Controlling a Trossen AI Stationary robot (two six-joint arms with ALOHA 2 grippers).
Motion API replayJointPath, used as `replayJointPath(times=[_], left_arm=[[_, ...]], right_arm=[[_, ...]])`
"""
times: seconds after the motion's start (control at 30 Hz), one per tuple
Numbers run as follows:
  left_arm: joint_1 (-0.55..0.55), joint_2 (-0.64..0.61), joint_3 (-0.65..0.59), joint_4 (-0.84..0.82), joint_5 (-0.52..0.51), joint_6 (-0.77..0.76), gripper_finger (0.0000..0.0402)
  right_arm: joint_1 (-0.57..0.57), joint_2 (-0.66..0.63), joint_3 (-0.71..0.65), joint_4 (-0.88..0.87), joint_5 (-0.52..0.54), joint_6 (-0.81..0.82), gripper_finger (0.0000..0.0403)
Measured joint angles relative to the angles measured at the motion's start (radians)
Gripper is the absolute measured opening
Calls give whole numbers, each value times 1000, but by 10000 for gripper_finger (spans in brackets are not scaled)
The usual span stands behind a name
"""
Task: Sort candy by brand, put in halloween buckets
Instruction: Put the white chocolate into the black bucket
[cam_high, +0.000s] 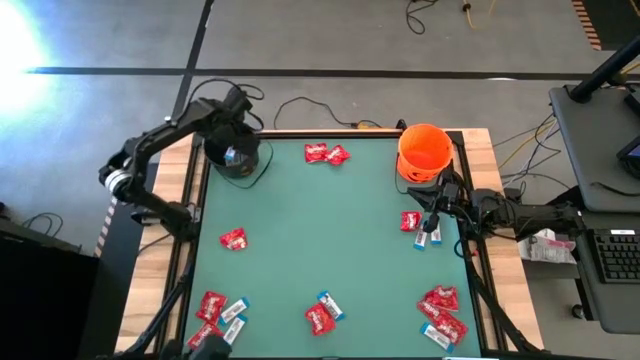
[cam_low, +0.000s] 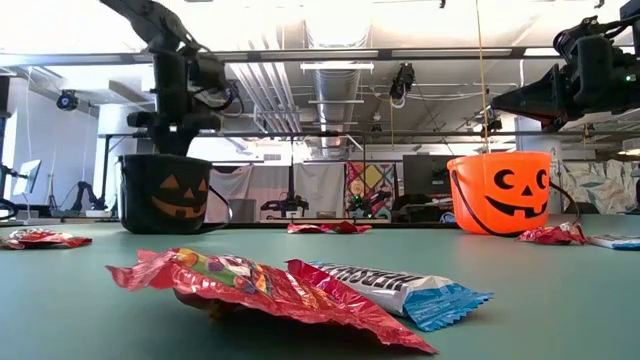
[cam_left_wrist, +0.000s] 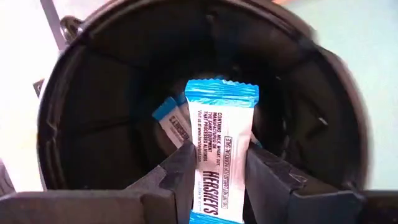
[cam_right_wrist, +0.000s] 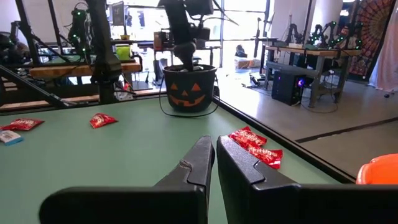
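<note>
Left gripper (cam_left_wrist: 219, 186) over black bucket (cam_left_wrist: 112, 93) at table's far left corner, fingers clamped on white-and-blue bar (cam_left_wrist: 219, 149); another blue-ended bar (cam_left_wrist: 171, 121) lies inside bucket, maybe more beneath, view too dark. Right gripper (cam_right_wrist: 214, 158) fingers closed, empty, beside orange bucket (cam_high: 424, 152). Red packets (cam_high: 326, 154) and bars scattered on green table (cam_high: 300, 240)
</note>
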Motion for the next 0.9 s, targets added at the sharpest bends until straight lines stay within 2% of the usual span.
replayJointPath(times=[0.23, 0.4, 0.57, 0.77, 0.9], left_arm=[[64, 46, 24, 30, 19, -16, 107], [132, 52, 4, 60, 116, -52, 107], [139, 53, -18, 85, 120, -63, 107], [149, 72, -98, 170, 184, -69, 107], [162, 82, -125, 184, 177, -36, 110]], right_arm=[[0, 0, 0, 0, 0, 0, 18], [0, 0, 0, 0, 0, 0, 18], [0, 0, 0, 0, 0, 0, 18], [0, 0, 0, 0, 0, 0, 18], [0, 0, 0, 0, 0, 0, 18]])
